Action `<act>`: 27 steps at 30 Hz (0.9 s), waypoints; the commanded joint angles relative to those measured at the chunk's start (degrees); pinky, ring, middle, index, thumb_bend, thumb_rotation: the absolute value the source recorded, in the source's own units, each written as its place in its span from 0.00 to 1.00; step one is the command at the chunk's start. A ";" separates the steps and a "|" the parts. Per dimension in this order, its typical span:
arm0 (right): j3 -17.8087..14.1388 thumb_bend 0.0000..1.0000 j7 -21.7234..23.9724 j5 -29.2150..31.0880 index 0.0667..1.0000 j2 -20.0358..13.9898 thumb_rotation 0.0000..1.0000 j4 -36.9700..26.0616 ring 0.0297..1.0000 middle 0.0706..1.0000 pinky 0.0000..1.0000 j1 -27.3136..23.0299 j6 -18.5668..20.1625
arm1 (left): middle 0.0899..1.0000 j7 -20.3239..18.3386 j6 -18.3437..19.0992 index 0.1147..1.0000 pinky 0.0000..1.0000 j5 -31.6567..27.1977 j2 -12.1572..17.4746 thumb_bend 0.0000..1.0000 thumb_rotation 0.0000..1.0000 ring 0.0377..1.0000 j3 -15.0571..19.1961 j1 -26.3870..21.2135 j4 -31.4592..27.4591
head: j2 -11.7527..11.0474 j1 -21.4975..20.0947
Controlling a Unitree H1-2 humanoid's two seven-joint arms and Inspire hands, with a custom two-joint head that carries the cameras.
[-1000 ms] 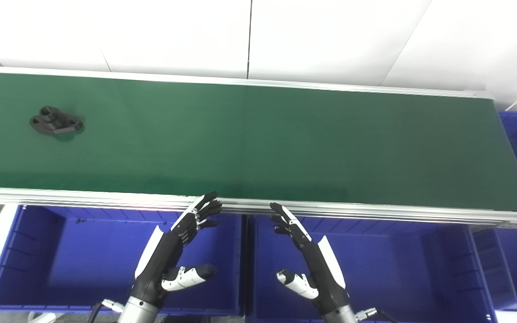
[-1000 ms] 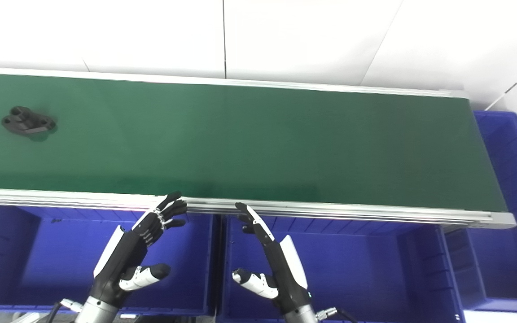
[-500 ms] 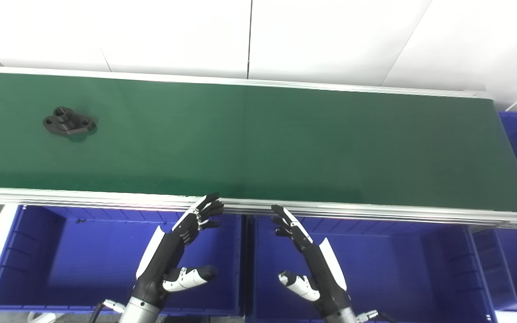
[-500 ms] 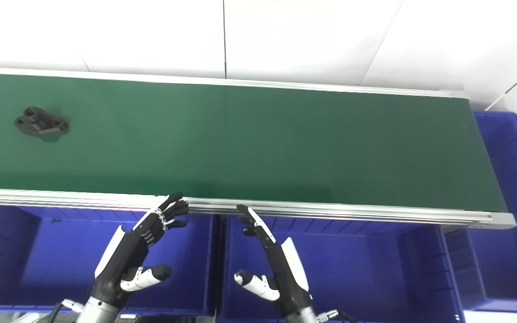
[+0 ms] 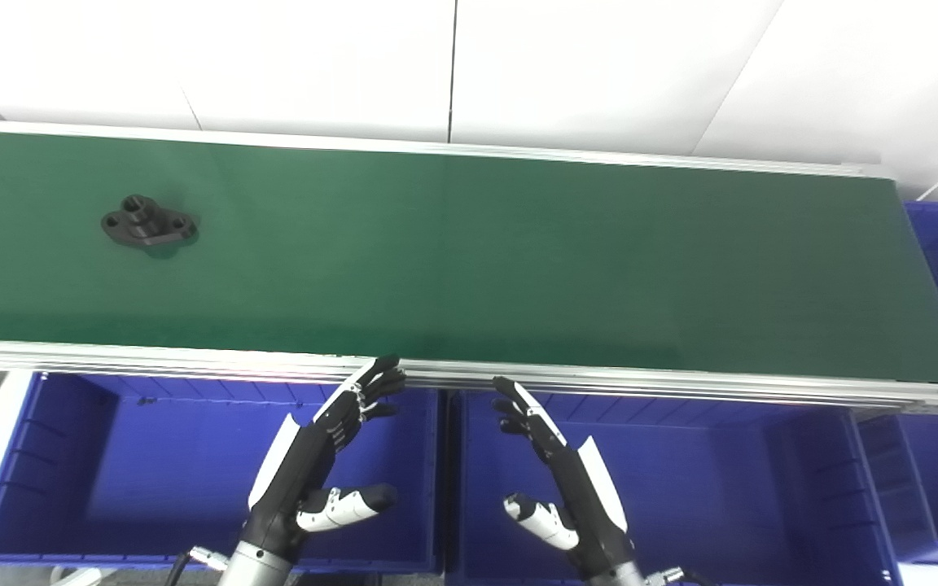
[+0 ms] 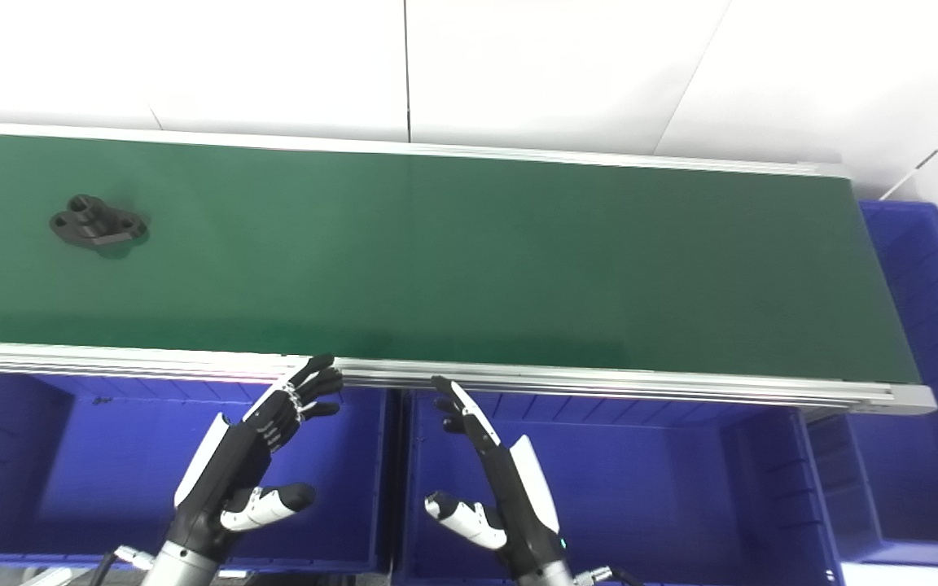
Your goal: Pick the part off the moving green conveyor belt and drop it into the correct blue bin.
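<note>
Nearest, left robot hand (image 5: 314, 464) and right robot hand (image 5: 567, 480), both spread and holding nothing, above two blue bins (image 5: 46, 456) (image 5: 721, 488), fingertips near the conveyor belt's (image 5: 518, 244) front edge. Farther, black part (image 5: 149, 228) lying on the belt toward its left end.

Part (image 5: 148, 229) lay on conveyor belt (image 5: 518, 260), far left; bins (image 5: 54, 464) sat before belt, below its near edge.
</note>
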 commanded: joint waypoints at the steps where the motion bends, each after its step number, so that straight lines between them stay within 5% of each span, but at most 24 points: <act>1: 0.62 0.85 -1.38 0.84 0.92 -0.45 0.94 -0.25 0.87 0.93 0.79 -0.44 -3.46 | 0.86 0.64 -2.54 0.88 0.77 0.75 -0.18 0.79 0.69 0.84 -0.40 -0.21 -0.56 | -1.06 1.30; 12: 2.78 0.87 -3.93 3.13 0.91 -3.63 0.93 2.94 0.86 0.92 0.78 -2.54 -3.47 | 0.82 3.59 -2.61 0.84 0.72 2.81 -0.61 0.82 0.65 0.81 -2.55 -1.71 2.77 | -6.12 5.89; 27: 5.61 0.90 -8.26 4.29 0.90 -6.00 0.94 5.91 0.85 0.91 0.77 -4.93 -3.47 | 0.82 8.39 -2.60 0.82 0.67 5.13 1.11 0.79 0.69 0.79 -6.80 -4.36 5.69 | -8.69 9.90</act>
